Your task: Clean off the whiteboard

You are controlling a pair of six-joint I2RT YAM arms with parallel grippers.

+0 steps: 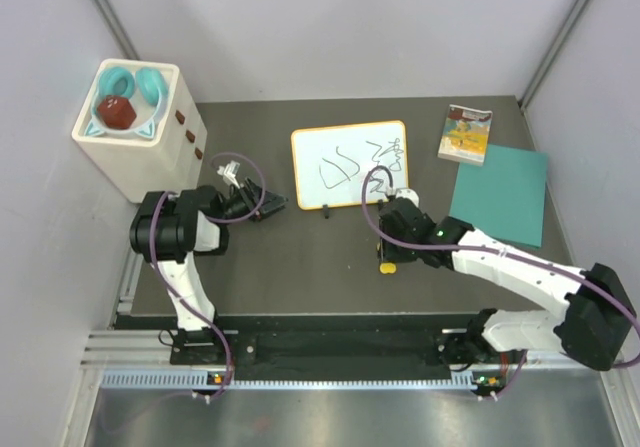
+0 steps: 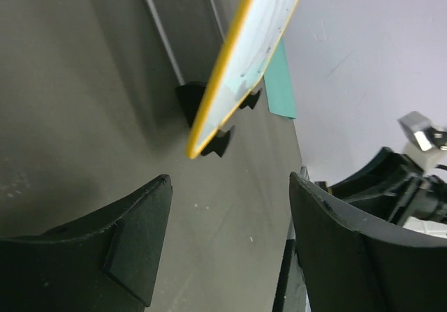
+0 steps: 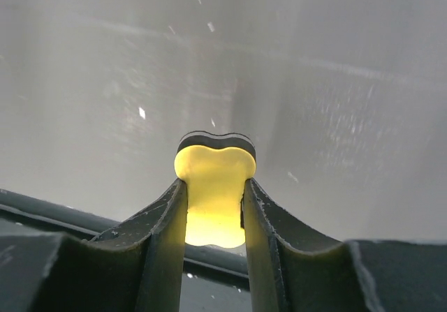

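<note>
The whiteboard (image 1: pixel 349 164), white with an orange-yellow rim and black scribbles, stands on small black feet at the back middle of the dark mat. My right gripper (image 1: pixel 389 254) is shut on a yellow eraser (image 1: pixel 388 265) with a black felt face, low over the mat in front of the board's right half. In the right wrist view the eraser (image 3: pixel 214 176) sits pinched between the fingers (image 3: pixel 164 221). My left gripper (image 1: pixel 268 205) is open and empty just left of the board. The left wrist view shows the board's rim (image 2: pixel 234 61) edge-on beyond my open gripper (image 2: pixel 230 183).
A white box (image 1: pixel 140 152) holding teal headphones and a red object stands at the back left. A small picture book (image 1: pixel 465 134) and a teal sheet (image 1: pixel 500 192) lie at the back right; the sheet also shows in the left wrist view (image 2: pixel 280 82). Grey walls enclose the table.
</note>
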